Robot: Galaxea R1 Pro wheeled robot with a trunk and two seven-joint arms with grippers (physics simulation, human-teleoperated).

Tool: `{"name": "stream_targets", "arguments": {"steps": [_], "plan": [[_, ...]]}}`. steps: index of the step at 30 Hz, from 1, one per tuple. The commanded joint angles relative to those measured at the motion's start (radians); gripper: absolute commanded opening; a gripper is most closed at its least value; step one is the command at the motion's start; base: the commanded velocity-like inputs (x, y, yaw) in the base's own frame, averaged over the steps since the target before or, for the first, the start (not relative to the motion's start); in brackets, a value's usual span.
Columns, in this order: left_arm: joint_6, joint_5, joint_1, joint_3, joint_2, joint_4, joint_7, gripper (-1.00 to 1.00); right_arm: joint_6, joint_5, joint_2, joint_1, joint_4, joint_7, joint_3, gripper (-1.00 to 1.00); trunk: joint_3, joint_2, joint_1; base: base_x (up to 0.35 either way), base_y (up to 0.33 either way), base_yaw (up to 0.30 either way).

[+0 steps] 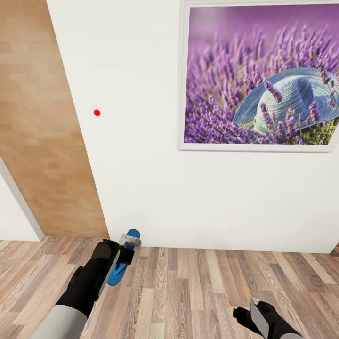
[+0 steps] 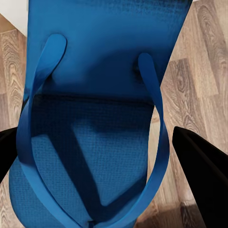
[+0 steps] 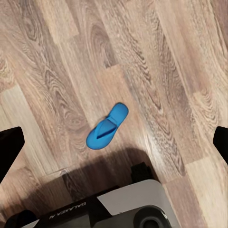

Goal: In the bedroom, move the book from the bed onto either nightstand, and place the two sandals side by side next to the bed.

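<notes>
In the head view the left tool (image 1: 123, 254) sits at lower left of the frame, just in front of the white wall (image 1: 141, 179), clamped on a bright blue sandal (image 1: 123, 263) that sticks out above and below the fingers. The left wrist view looks straight onto that sandal (image 2: 95, 118): its ribbed sole and thin toe straps lie between the two black fingers (image 2: 202, 175), which show at the frame's lower edges, with the wood-plank floor (image 2: 199, 71) behind.

The right tool (image 1: 256, 314) is at the lower right of the head view, over the floor (image 1: 197, 292). In the right wrist view its fingers (image 3: 9, 152) stand wide apart at the frame's left and right edges, with nothing between them. At the centre of that view lies the second sandal (image 3: 107, 127), flat on the planks, straps up, just above the robot's base (image 3: 118, 206) at the bottom edge. The base carries small white lettering that starts with "GALAXEA"; the rest is too small to read.

On the wall at upper right of the head view hangs a white-framed picture (image 1: 259, 75) of purple lavender and a blue straw hat. A wooden door (image 1: 42, 117) fills the upper left, and a small red dot (image 1: 97, 112) sits on the wall beside it.
</notes>
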Motion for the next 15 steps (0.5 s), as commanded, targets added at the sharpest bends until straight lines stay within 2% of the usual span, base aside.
{"name": "stream_targets", "arguments": {"steps": [1, 3, 6, 15], "plan": [[0.004, -0.012, -0.001, 0.0, 0.0, -0.001, -0.011, -1.0, 0.004, -0.01, 0.0, 0.0, -0.002, -0.006, 0.0, 1.0, -0.005, -0.009, 0.004, 0.0, 0.0, 0.0], [0.004, -0.012, -0.001, 0.0, -0.002, -0.001, -0.011, -1.0, 0.004, -0.011, 0.004, -0.001, -0.002, -0.005, 0.033, 1.0, -0.011, -0.023, 0.012, 0.0, 0.0, 0.0], [0.004, -0.012, -0.001, 0.0, -0.003, -0.001, -0.011, -1.0, 0.004, -0.011, 0.013, -0.002, -0.002, -0.004, 0.054, 1.0, -0.02, -0.044, 0.023, 0.0, 0.0, 0.0], [0.004, -0.012, -0.001, 0.0, -0.003, -0.001, -0.011, -1.0, -0.004, -0.012, 0.035, -0.002, -0.002, -0.006, 0.069, 1.0, -0.049, -0.107, 0.058, 0.0, 0.0, 0.0]]}}
